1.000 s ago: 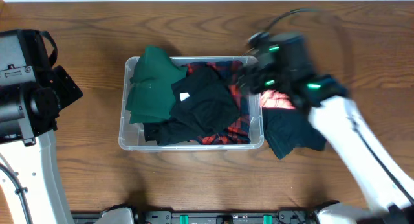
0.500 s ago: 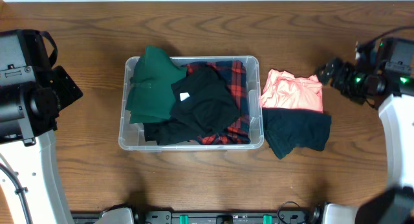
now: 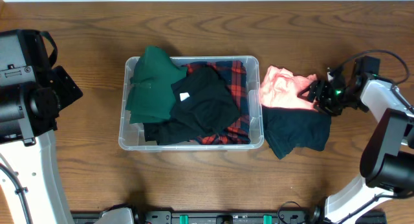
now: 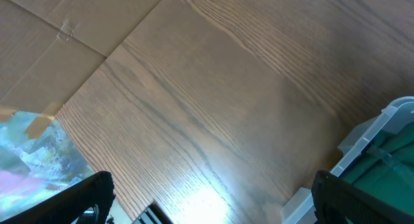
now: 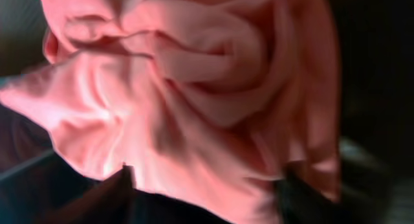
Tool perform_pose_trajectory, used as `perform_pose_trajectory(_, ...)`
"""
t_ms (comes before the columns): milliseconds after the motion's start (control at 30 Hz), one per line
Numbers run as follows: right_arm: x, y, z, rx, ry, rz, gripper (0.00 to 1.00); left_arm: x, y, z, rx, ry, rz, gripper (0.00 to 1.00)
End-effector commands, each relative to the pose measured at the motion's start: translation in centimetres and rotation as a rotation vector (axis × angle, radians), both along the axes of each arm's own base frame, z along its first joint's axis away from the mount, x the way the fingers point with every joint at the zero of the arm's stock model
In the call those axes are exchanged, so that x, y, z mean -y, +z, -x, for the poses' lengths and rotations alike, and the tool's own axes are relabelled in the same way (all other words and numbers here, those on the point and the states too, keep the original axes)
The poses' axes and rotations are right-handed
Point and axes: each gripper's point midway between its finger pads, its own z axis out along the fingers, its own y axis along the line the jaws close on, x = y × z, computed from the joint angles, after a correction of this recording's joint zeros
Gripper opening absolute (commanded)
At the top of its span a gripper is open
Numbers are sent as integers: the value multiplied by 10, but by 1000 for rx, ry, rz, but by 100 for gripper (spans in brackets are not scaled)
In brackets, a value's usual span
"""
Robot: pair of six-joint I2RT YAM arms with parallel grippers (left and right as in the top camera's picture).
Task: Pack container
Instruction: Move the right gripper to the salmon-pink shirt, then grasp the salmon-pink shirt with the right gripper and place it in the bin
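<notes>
Your container [image 3: 124, 130] sits in the middle of the counter [image 3: 194, 30], long side running 9 to 3 o'clock, and it's well loaded. A dark green garment [image 3: 152, 85] fills the 9 o'clock end and humps over the rim at about 11. A black garment [image 3: 204, 107] sprawls across the centre, and red-and-black plaid cloth [image 3: 236, 75] shows at the 3 o'clock end.

Outside the bin at 3 o'clock, just beside its wall, lies a pink garment [image 3: 283, 89]. A dark teal garment [image 3: 294, 130] lies against it on the 6 o'clock side.

Your right tool [image 3: 315, 94] is down at the pink garment's 3 o'clock edge. On the right wrist camera, rumpled pink fabric fills nearly the whole picture. The tool's fingers [image 5: 119, 191] show as dark blurs low on either side, spread apart with the cloth between them and not closed on it.

Your left tool [image 4: 213, 204] is parked well away at 9 o'clock, fingers wide apart over bare wood with nothing between them. Its camera catches a corner of the bin at 3 o'clock with green cloth inside, and a sheet of cardboard [image 4: 52, 30] at 10 o'clock.
</notes>
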Motion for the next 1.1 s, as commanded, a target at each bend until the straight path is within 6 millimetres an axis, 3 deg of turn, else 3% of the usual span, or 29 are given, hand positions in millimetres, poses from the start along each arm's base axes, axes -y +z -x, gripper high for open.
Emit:
perform_pose_trajectory(0,-19,-5,1,-2,49,-57,40,-3,2,4,2,18,-15,98)
perform_pose_trajectory(100,-28,18,-5,67,61,-117,12,-3,2,4,2,18,-15,98)
perform_pose_trajectory(167,-35,42,-11,137,77,-169,3,-3,2,4,2,18,-15,98)
perform_pose_trajectory(267,-47,90,-19,279,114,-242,1,-3,2,4,2,18,-15,98)
perform_pose_trajectory(500,-68,225,-22,689,197,-285,1,-3,2,4,2,18,-15,98)
perform_pose_trajectory(700,-127,323,1,932,348,-438,1,-3,2,4,2,18,-15,98)
perform_pose_trajectory(800,-168,354,12,1030,450,-506,1,-3,2,4,2,18,-15,98)
perform_pose_trajectory(900,-212,369,23,1083,522,-566,1,-3,2,4,2,18,-15,98)
perform_pose_trajectory(1067,-277,361,34,1088,589,-617,1,-3,2,4,2,18,-15,98)
